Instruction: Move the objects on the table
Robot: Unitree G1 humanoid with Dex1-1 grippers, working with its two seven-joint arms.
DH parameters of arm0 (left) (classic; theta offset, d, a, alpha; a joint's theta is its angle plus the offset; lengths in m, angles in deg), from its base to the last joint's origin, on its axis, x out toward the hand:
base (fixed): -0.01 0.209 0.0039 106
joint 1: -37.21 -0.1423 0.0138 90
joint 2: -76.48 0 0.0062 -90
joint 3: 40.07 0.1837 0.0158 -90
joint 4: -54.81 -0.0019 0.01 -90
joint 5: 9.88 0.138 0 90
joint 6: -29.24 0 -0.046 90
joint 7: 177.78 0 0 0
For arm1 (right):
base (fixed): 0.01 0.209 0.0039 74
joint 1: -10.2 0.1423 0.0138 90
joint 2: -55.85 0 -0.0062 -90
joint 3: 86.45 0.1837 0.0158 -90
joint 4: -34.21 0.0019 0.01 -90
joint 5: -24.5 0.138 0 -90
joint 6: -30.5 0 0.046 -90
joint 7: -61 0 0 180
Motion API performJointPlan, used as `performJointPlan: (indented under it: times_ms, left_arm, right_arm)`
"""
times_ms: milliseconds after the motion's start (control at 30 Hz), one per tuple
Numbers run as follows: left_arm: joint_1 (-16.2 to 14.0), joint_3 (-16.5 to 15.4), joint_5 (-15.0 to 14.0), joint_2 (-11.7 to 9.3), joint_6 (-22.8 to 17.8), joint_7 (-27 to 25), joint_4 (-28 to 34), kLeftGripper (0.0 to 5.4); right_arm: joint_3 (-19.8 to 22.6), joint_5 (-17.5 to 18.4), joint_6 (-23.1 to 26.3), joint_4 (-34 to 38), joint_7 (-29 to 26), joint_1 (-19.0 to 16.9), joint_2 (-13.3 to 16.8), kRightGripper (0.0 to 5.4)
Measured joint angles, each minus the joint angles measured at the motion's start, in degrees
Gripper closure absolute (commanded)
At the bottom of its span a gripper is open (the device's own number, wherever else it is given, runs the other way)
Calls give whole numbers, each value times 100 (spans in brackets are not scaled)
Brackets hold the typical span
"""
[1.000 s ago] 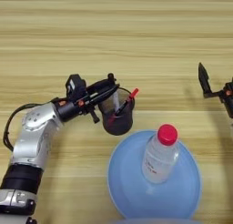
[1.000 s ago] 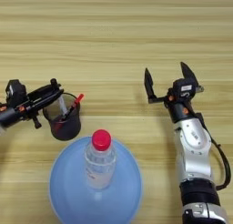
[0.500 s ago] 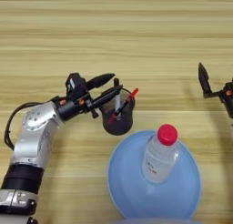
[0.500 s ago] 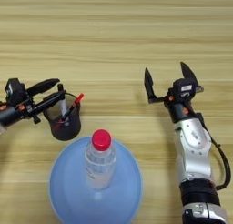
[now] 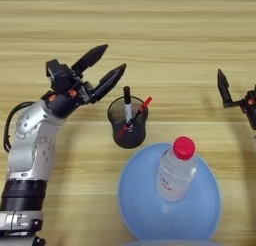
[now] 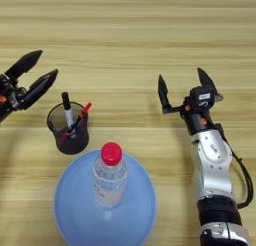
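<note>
Left gripper (image 5: 102, 67) pulled off cup (image 5: 128, 125), fingers wide; right gripper (image 6: 183, 87) wide.

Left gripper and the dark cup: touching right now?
Apart. In the left eye view, the open left gripper sits up-left of the cup, with bare table between them.

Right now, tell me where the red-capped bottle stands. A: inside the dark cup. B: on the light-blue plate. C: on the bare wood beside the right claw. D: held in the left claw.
B: the bottle stands upright on the light-blue plate, while the dark cup holds only the marker pens, and both the left claw and the right claw are open and empty.
</note>
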Motion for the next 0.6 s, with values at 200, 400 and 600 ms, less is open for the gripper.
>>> performJointPlan:
  times_ms: [200, 400, 600]
  left_arm:
    - [117, -341, -401, 85, -137, 326, 136, 82]
    - [172, -449, -390, 141, -115, 603, 95, 35]
    - [239, -492, -144, 177, -3, 828, -210, 2]
  right_arm:
    - [1, 7, 0, 0, -3, 2, 0, 0]
    - [1, 76, 0, 38, -18, 2, 0, 0]
    - [-3, 146, 0, 177, -87, 2, 0, 0]
